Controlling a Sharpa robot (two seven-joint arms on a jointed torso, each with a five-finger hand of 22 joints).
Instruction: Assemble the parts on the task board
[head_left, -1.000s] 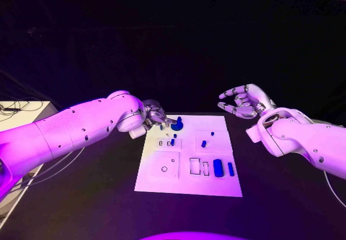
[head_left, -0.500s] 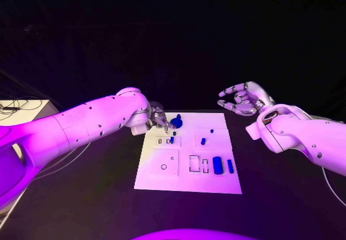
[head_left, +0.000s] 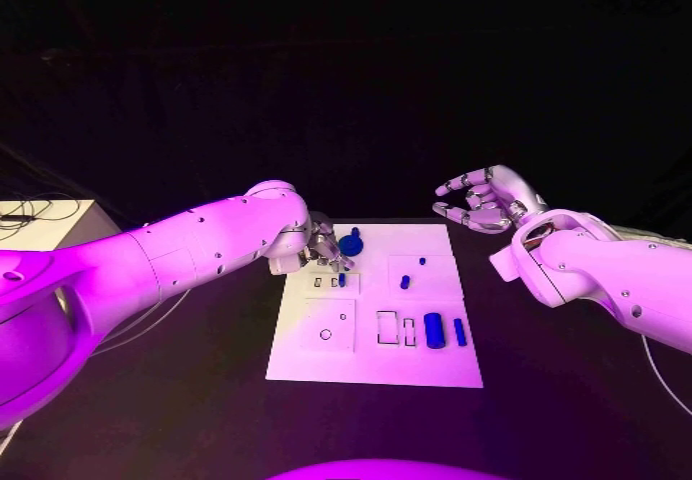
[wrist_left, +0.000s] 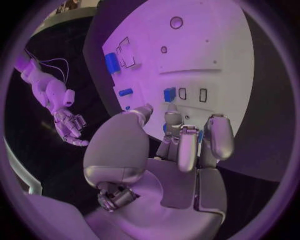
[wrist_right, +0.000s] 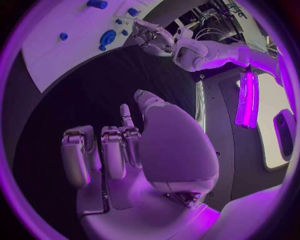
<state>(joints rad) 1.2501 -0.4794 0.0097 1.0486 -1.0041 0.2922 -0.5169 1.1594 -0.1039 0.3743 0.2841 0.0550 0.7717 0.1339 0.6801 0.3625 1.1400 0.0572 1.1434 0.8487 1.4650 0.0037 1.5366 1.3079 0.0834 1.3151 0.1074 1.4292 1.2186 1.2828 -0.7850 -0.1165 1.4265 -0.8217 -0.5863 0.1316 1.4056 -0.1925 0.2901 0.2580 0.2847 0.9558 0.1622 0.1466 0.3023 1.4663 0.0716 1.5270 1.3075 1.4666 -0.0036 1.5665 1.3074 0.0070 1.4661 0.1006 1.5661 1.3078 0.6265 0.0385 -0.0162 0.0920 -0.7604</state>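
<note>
The black tabletop (head_left: 173, 400) carries the flat white rectangular task board (head_left: 378, 365) at its middle, and the two white arms come in over it from either side. The left hand (head_left: 320, 250) hangs over the board's far left corner with its fingers (wrist_left: 215, 137) bent downward close above the board's surface; from the left wrist view a bit of blue shows between them, but I cannot tell whether they pinch a part or merely hover over one. The right hand (head_left: 483, 203) is raised off the board's far right corner, well apart from it, its fingers (wrist_right: 78, 155) half curled with gaps between them and nothing in them. On the board, the largest small blue plastic part, a rounded knob-like piece (head_left: 351, 242), stands just beside the left hand; a stubby blue cylinder (head_left: 434, 331) and a slim blue bar (head_left: 460, 332) lie near the right edge beside outlined rectangular slots (head_left: 388, 327); two tiny blue pegs (head_left: 408, 281) sit mid-board. The step in hand looks like seating a small piece into the small slots (wrist_left: 192, 94) under the left hand. To do it well, the hand should line the piece square to its slot before pressing, descend straight, and keep clear of the knob so it isn't knocked.
</note>
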